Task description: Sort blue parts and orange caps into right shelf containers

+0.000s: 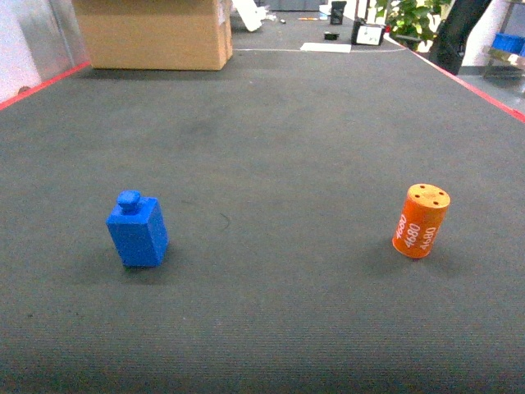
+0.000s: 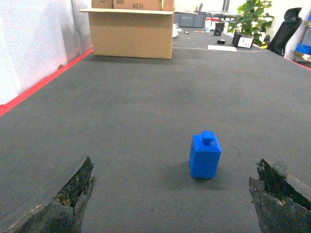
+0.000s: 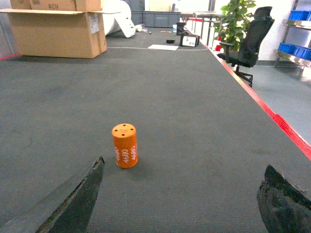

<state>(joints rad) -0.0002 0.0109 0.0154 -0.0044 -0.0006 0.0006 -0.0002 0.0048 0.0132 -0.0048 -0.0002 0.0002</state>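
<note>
A blue part (image 1: pixel 138 230), a small block with a knob on top, stands upright on the dark carpet at the left. In the left wrist view the blue part (image 2: pixel 205 156) is a short way ahead of my left gripper (image 2: pixel 175 162), right of centre, and the jaws stand wide open and empty. An orange cap (image 1: pixel 421 220) with white "4680" print stands at the right. My right gripper (image 3: pixel 184 162) is open and empty, with the orange cap (image 3: pixel 125 145) ahead near its left finger (image 3: pixel 73 204). The right shelf containers (image 3: pixel 297 14) show far off at the right. Neither gripper appears in the head view.
A large cardboard box (image 1: pixel 156 33) stands at the far left of the carpet. Red tape (image 1: pixel 480 89) marks the carpet's right edge and also runs along the left. An office chair (image 3: pixel 248 41) and a plant (image 3: pixel 238 19) stand beyond the right edge. A pale wall (image 2: pixel 34 43) runs along the left.
</note>
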